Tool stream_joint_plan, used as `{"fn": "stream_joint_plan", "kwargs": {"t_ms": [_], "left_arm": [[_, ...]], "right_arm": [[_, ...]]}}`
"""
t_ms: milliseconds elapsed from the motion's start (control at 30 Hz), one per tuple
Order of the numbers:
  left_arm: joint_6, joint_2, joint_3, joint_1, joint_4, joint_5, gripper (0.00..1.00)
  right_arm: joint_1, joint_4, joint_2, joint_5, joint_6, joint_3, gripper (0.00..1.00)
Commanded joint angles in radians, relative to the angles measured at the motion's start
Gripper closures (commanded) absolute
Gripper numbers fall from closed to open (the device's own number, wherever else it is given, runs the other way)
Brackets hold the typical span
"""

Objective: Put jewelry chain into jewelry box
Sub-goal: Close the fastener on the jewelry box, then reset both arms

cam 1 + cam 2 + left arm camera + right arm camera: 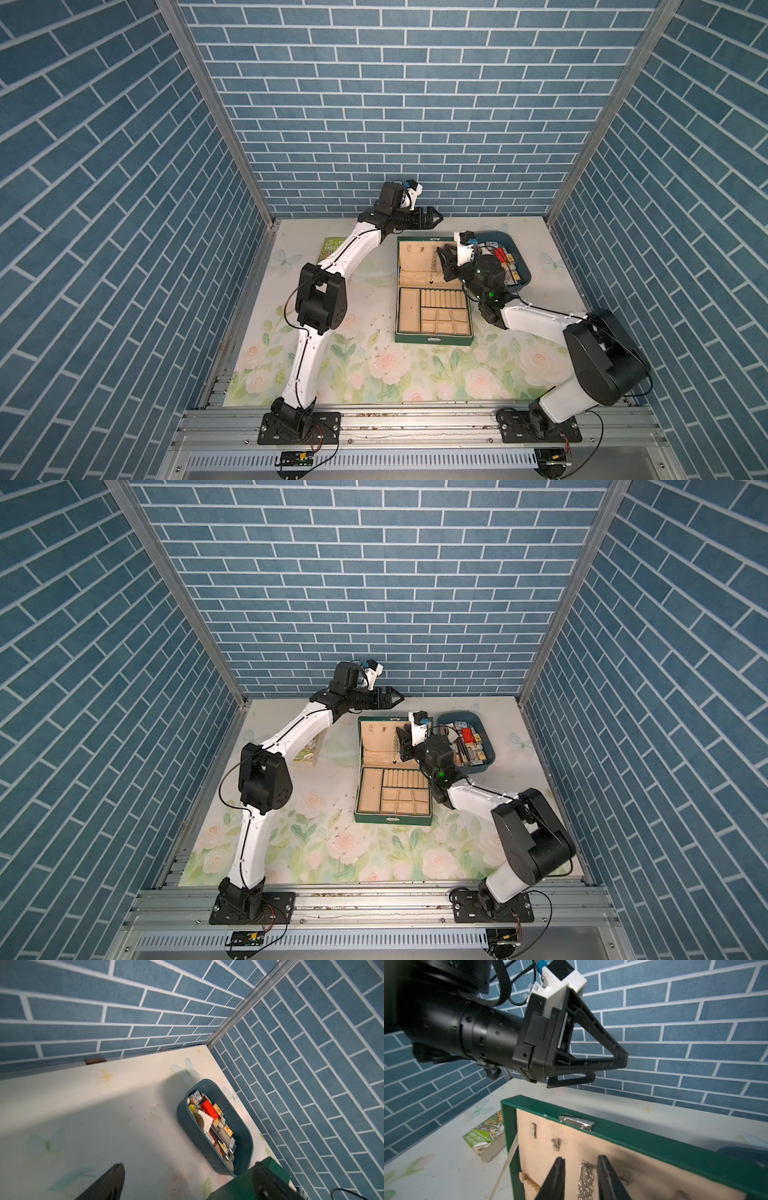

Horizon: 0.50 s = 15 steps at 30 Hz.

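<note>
A green book (330,249) lies on the flowery table (374,374), well to the left of the jewelry box (434,338). The left arm partly hides it in both top views.

The left claw (436,218) hangs in the air above the back left corner of the box. Its two fingers are spread wide apart. It holds nothing.

The jewelry box sits open. The bottom half has ring rolls and little square holes. The lid is tipped back, with its beige inside showing.

The jewelry chain (585,1180) is in the box, against the beige inside of the lid. In a top view it runs down the lid toward the hinge, with a small dark bit at its low end (432,282). I cannot tell if it hangs on a hook.

The right claw (581,1158) is over the middle of the lid. Its fingers (554,1178) are a little apart, one on each side of the chain. They are not squeezing it.

A blue tray (521,249) full of small packets sits just to the right of the box.
</note>
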Motion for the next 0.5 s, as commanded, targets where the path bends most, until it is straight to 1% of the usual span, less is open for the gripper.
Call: {"fn": "stream_joint_plan", "kwargs": {"t_ms": [0,33,100,133,167,200,233,267,300,367,467], "left_arm": [[0.000,-0.044,0.058,0.000,-0.034,-0.065,0.00],[0.001,-0.048,0.071,0.001,-0.049,-0.092,0.00],[0.004,-0.073,0.079,0.001,-0.067,-0.149,0.00],[0.006,-0.095,0.069,0.002,-0.071,-0.183,0.00],[0.010,-0.139,0.041,0.003,-0.065,-0.227,0.00],[0.010,-0.172,0.007,0.003,-0.049,-0.251,0.00],[0.005,-0.218,-0.041,0.003,-0.028,-0.268,0.00],[-0.003,-0.270,-0.091,0.003,0.000,-0.289,0.00],[-0.017,-0.319,-0.145,0.004,0.031,-0.321,0.00],[-0.040,-0.424,-0.263,0.003,0.074,-0.409,0.00],[-0.080,-0.614,-0.525,0.003,0.191,-0.609,0.00]], "right_arm": [[-0.002,-0.021,-0.109,-0.019,0.042,-0.056,0.63],[-0.002,-0.039,-0.143,-0.047,0.038,-0.066,0.62],[0.000,-0.084,-0.221,-0.050,0.023,-0.084,0.58],[-0.001,-0.103,-0.264,-0.042,0.013,-0.094,0.55],[-0.001,-0.139,-0.321,-0.032,0.004,-0.107,0.50],[-0.002,-0.168,-0.363,0.003,0.004,-0.116,0.39],[0.000,-0.201,-0.405,0.040,0.017,-0.120,0.24],[0.000,-0.242,-0.443,0.085,0.035,-0.121,0.04],[0.001,-0.285,-0.477,0.126,0.057,-0.123,0.01],[0.001,-0.312,-0.533,0.248,0.115,-0.152,0.00],[0.001,-0.252,-0.611,0.447,0.184,-0.247,0.00]]}}
